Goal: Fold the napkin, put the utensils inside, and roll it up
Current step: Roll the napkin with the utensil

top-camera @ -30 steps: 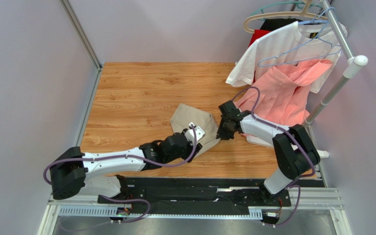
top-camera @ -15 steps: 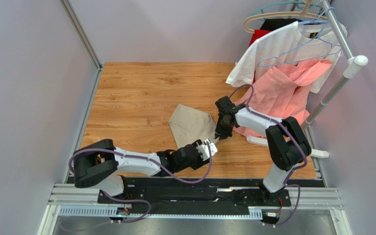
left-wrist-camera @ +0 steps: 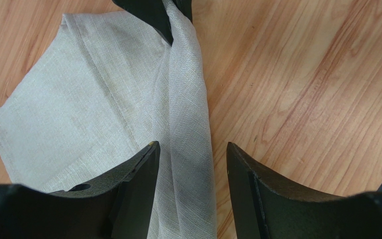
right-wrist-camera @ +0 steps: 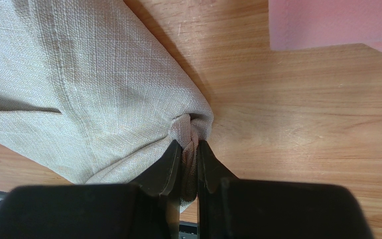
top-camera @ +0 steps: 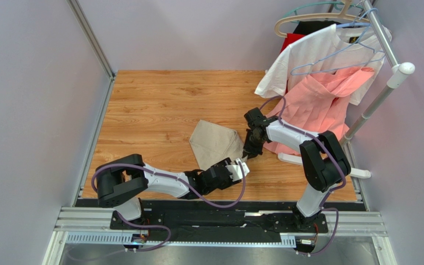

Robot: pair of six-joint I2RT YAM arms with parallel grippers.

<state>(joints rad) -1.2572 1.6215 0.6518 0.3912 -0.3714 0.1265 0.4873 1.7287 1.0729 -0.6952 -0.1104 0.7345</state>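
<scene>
1. The wooden plank worktop [top-camera: 159,105] carries the plain beige cloth napkin [top-camera: 214,141] at centre, partly folded.
2. A raised ridge of the napkin runs from its near edge away to its right corner.
3. The right fingers [right-wrist-camera: 210,169] are clamped on that bunched corner.
4. The left fingers [left-wrist-camera: 138,174] stand apart, straddling the ridge's near end and gripping nothing.
5. The purple utensils are not in view.
</scene>
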